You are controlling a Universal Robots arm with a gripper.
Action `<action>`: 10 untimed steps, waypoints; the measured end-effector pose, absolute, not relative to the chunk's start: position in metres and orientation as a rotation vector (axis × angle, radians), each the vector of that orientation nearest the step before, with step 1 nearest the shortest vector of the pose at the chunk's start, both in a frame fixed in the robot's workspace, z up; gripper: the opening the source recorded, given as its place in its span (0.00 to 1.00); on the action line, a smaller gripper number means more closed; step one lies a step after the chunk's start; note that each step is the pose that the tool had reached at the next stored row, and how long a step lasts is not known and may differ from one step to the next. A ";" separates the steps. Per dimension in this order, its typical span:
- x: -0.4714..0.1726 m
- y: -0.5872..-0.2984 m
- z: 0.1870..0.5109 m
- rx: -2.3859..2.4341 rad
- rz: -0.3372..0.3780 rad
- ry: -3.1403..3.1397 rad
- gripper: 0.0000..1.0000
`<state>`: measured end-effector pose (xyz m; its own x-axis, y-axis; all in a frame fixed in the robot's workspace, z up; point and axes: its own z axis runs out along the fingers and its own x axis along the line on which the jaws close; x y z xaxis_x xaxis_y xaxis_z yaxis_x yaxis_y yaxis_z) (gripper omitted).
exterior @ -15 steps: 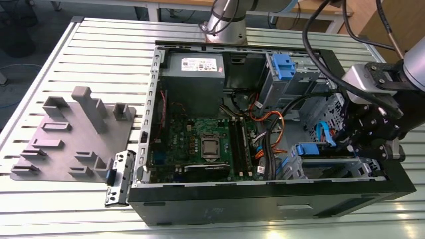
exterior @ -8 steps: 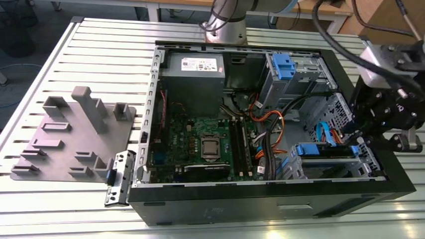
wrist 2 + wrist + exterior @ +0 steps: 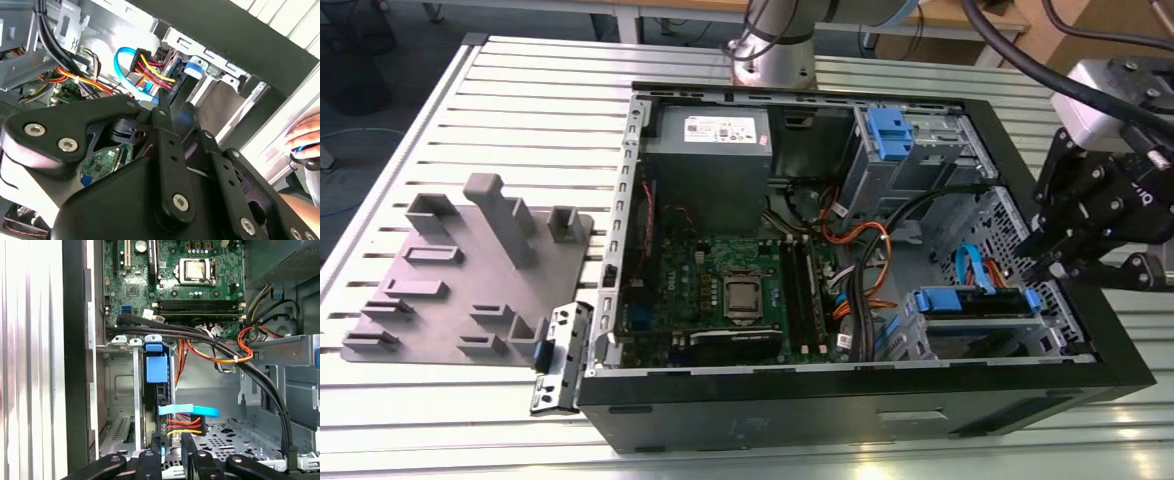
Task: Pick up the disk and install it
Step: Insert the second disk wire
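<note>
The disk (image 3: 970, 303) sits in the drive bay at the near corner of the open computer case (image 3: 854, 400), on the exterior view's right, with blue rails at its sides. The first wrist view shows the disk (image 3: 156, 369) edge-on in its metal bay, a blue data cable (image 3: 192, 411) and a red-and-yellow power plug (image 3: 184, 425) at its end. My gripper (image 3: 1054, 268) hangs above the case's wall, just beyond the disk. In both wrist views the gripper (image 3: 171, 442) (image 3: 175, 107) stands slightly open with nothing between its fingers.
Inside the case are the motherboard (image 3: 734, 290), a grey power-supply box (image 3: 710, 130) and an upright blue latch on a metal cage (image 3: 887, 135). Black and orange cables (image 3: 220, 347) cross near the bay. A grey fixture plate (image 3: 467, 270) lies on the exterior view's left. A person's hand (image 3: 305, 132) is outside the case.
</note>
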<state>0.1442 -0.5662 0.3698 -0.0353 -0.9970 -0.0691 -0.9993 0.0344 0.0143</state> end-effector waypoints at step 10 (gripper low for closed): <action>0.121 -0.566 0.369 -2.151 0.089 2.226 0.30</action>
<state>0.1207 -0.5663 0.3694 -0.0348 -0.9968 -0.0723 -0.9994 0.0341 0.0099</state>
